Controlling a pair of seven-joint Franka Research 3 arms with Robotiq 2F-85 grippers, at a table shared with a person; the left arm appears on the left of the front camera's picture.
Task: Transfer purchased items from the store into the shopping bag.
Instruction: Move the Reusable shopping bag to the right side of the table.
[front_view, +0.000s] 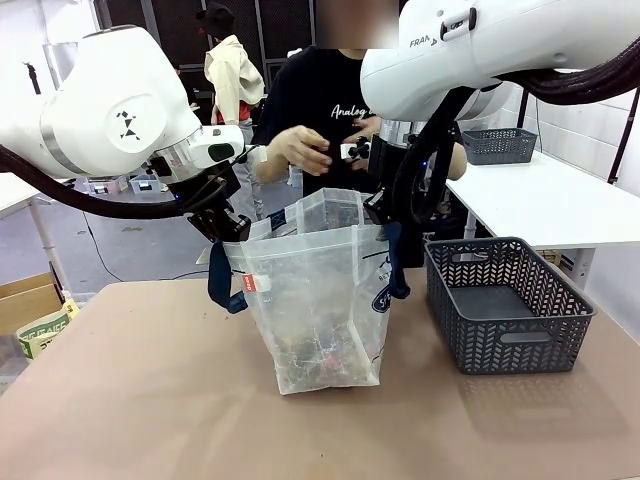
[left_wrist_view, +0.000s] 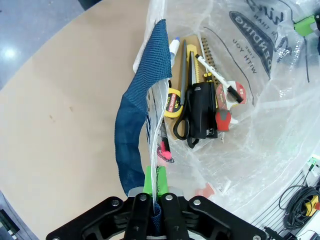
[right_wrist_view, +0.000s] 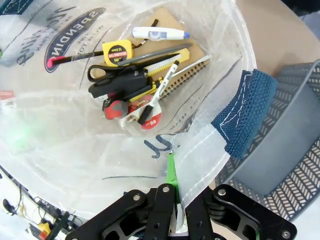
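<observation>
**brown table (front_view: 150, 400): both grippers pinching the shopping bag (front_view: 310, 290) rim**

the table top is tan. the shopping bag stands upright near its middle with the mouth spread open. a dark grey mesh basket (front_view: 505, 300) sits just beside it on the robot's right.

the left gripper (left_wrist_view: 156, 175) has its jaws pressed together on the bag's left rim, with thin plastic and the end of the navy strap handle (left_wrist_view: 137, 130) between the green pads.

the right gripper (right_wrist_view: 172, 170) has its jaws pressed together on the opposite rim, with plastic between the pads. the second navy strap (right_wrist_view: 247, 110) hangs just beside it.

on the bag floor we see one pile:
- black-handled scissors (left_wrist_view: 186, 107) and a yellow tape measure (left_wrist_view: 172, 102), touching
- a spiral notebook (right_wrist_view: 187, 75) underneath
- a white-and-blue marker (right_wrist_view: 160, 34) at the pile's edge
- a black pen (right_wrist_view: 75, 56) with a pink end, lying apart towards the logo side
- a red-and-black object (left_wrist_view: 222, 120) beside the scissors
- a thin white pen (right_wrist_view: 162, 87) lying across the top

across the table a person's hand (front_view: 298, 150) is raised above and behind the bag.
</observation>
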